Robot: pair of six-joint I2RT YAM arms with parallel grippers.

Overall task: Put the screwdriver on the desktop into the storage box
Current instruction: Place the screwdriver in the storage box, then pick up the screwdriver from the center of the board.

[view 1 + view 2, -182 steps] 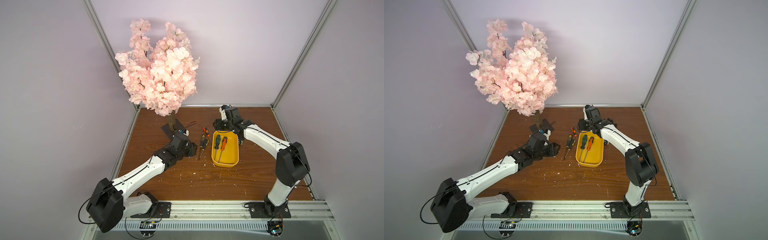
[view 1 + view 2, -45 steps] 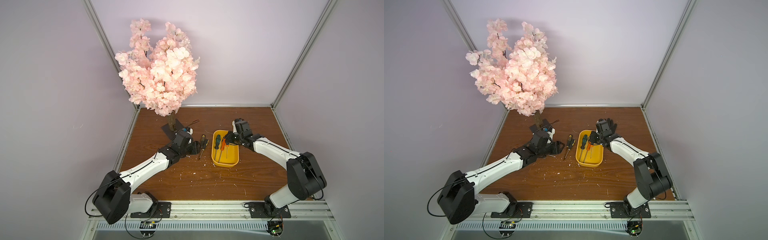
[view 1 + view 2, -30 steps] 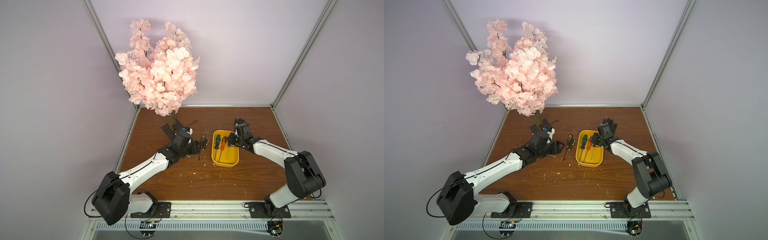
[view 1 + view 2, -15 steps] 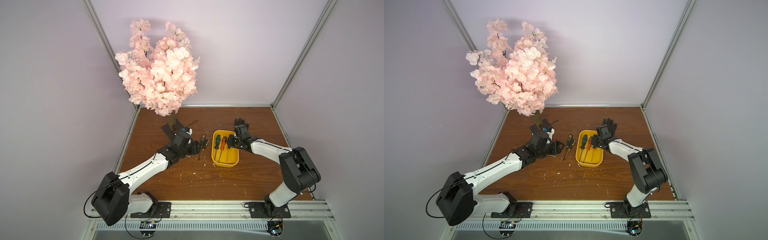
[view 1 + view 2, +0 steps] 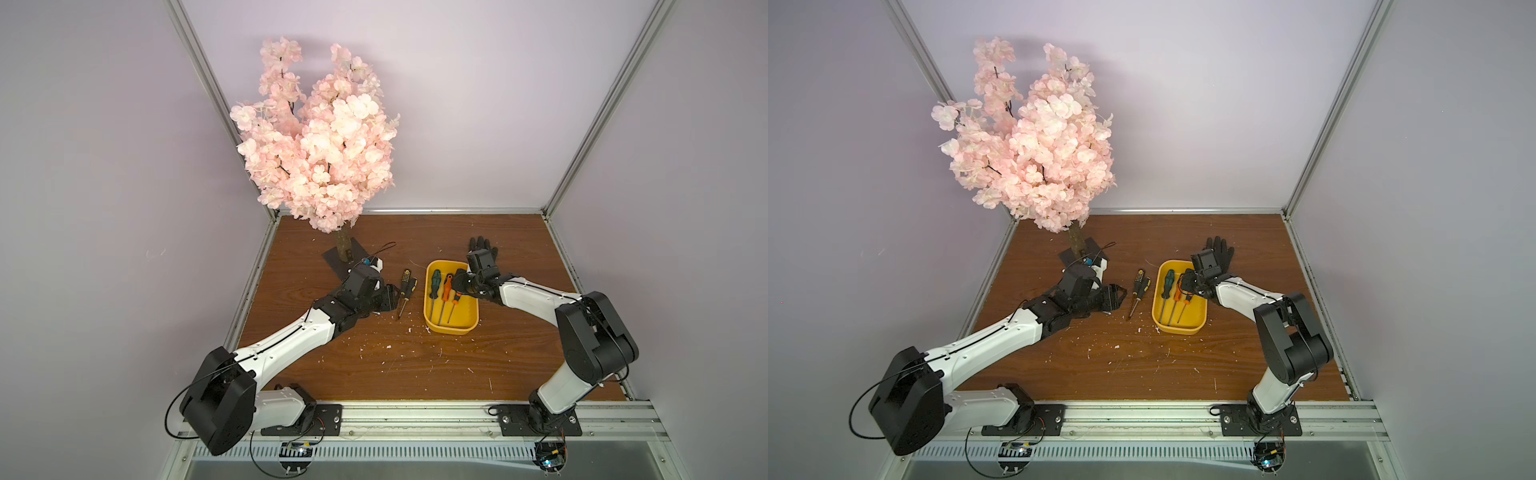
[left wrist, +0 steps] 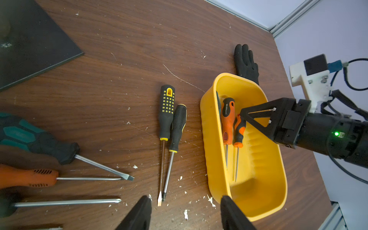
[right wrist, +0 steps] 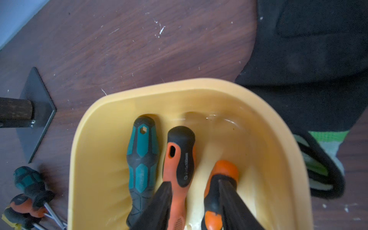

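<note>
The yellow storage box sits mid-desktop and holds three screwdrivers: a teal one, an orange one and a small orange one. My right gripper hangs over the box, jaws apart above the two orange handles; the small handle touches one finger. Two black-and-yellow screwdrivers lie side by side on the desktop left of the box. My left gripper is open just short of their tips, holding nothing.
More screwdrivers, a teal one and an orange one, lie under my left arm, hidden in both top views. A black glove lies behind the box. A pink blossom tree stands on a dark plate at back left.
My right gripper has come down and the small orange screwdriver now lies loose in the storage box. The left arm has not moved.
</note>
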